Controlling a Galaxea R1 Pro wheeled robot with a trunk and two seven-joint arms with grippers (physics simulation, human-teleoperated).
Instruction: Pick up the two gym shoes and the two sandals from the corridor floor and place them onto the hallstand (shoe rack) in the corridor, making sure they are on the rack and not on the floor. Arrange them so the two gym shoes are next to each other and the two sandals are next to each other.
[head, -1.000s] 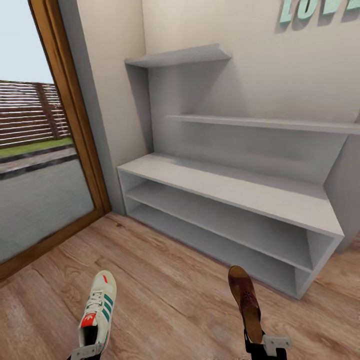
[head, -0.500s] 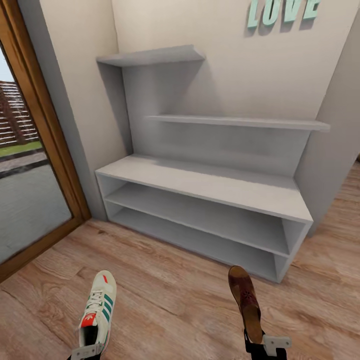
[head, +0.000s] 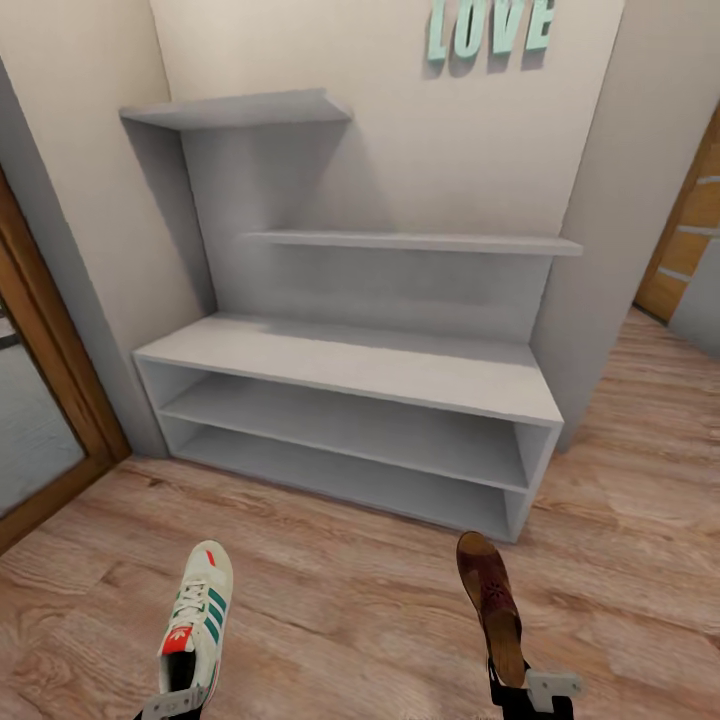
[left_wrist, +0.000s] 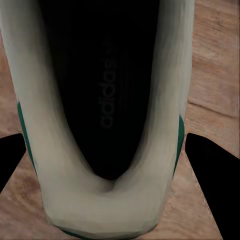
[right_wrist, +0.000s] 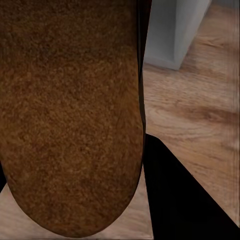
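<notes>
The light-grey hallstand (head: 350, 365) stands against the wall ahead, its bench top, two low slots and stepped upper shelves all bare. At the head view's lower left, my left gripper (head: 172, 705) is shut on the heel of a cream gym shoe (head: 197, 625) with green stripes, toe pointing toward the rack. The left wrist view looks into that gym shoe (left_wrist: 105, 195) between dark fingers (left_wrist: 212, 175). My right gripper (head: 525, 690) is shut on a brown sandal (head: 492, 605), also held above the floor. Its tan insole (right_wrist: 70, 125) shows close up, with the hallstand's corner (right_wrist: 175, 30) beyond.
A wood-framed glass door (head: 45, 400) is at the left of the rack. A wall corner (head: 600, 200) juts out at its right, with another doorway (head: 690, 230) beyond. Teal LOVE letters (head: 490, 25) hang above. Wood plank floor (head: 340, 600) lies between me and the rack.
The camera has swung to the right, so the hallstand sits more centred and the glass door has slid off left. Both held shoes keep their place in the picture.
</notes>
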